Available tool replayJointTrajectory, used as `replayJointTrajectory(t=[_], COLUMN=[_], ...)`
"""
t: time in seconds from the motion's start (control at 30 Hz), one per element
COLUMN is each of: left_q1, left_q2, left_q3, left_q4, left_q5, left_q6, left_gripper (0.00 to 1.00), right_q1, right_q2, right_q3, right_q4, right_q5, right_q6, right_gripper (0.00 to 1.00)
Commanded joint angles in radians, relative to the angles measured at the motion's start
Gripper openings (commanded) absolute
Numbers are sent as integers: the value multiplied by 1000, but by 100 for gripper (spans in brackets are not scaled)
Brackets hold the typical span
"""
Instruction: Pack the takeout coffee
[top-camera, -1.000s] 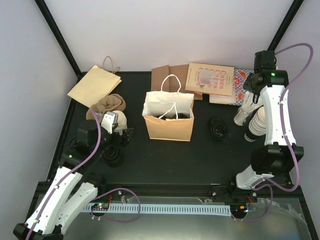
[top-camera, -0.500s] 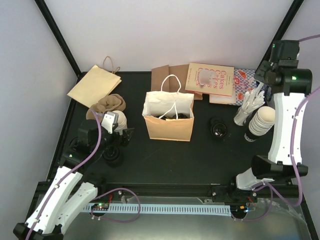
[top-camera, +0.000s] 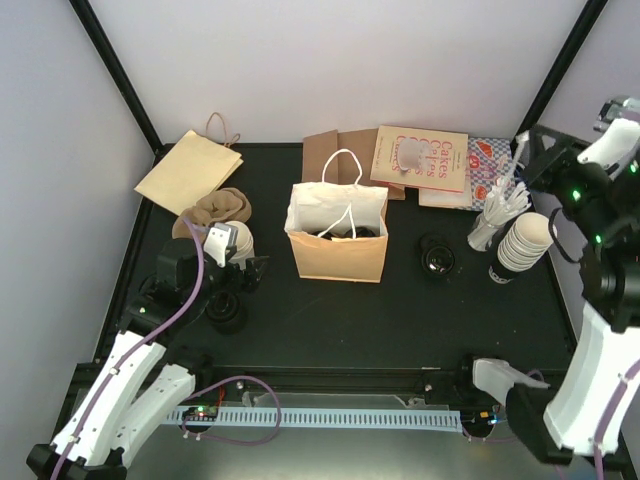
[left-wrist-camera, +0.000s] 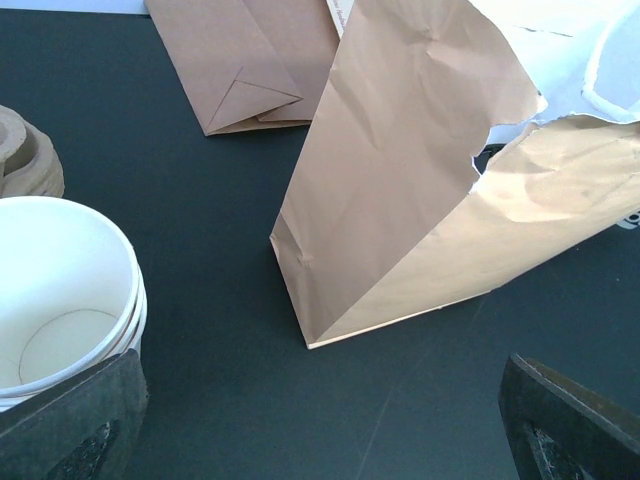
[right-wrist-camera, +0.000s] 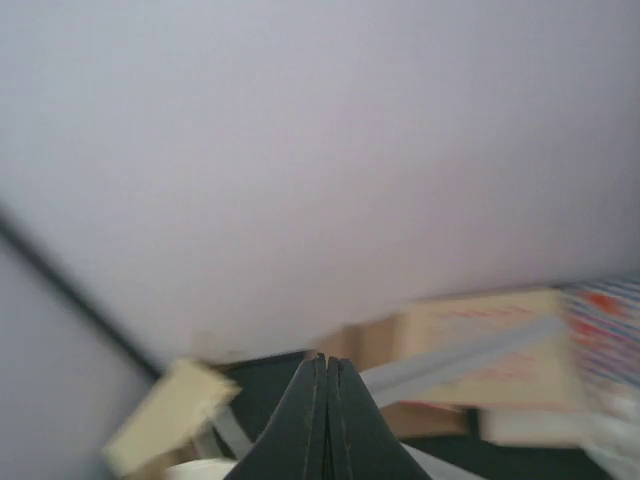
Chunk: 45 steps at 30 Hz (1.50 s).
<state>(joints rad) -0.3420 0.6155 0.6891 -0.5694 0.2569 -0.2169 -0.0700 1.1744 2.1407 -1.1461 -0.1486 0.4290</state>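
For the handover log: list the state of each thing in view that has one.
standing paper bag: upright, mouth open.
flat paper bag: folded, lying flat.
left cup stack: upright, lidless.
black lid: on the table, on no cup.
left gripper: open, holding nothing.
right gripper: shut, holding a white straw.
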Motion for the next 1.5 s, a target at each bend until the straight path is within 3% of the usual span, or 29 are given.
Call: replayJointTrajectory(t=[0.0,0.23,0.47,0.6,0.73,0.9,1.23,1.47], left_q1=[-2,-2,-2,-2,-3,-5,-6,-76], left_q2=[6,6,8,4,1,2,23,96], left_q3=[10,10,9,9,9,9,0,12], left_q4=[9,11,12,11,8,6,25,28], left_q5=[-9,-8,-6,-9,-15,-15,41,121], left_q6=[15,13,10,10,10,11,11,11], left_gripper=[99,99,99,99,99,99,99,99], right_q1=[-4,-1,90,194,212,251,288,366], right_q2=[-101,-146,-59,27,135,172,124,163], right_q3=[-150,-361,-384,-318,-195,-182,-384,-398], right_q4=[339,798,866,816,619,374,348,374], right_q5=[-548,-951,-1001,-1018,-970,-942,-842,-785], right_q6=[80,473,510,411,282,91,30,45], right_gripper=[1,1,1,1,1,1,1,1])
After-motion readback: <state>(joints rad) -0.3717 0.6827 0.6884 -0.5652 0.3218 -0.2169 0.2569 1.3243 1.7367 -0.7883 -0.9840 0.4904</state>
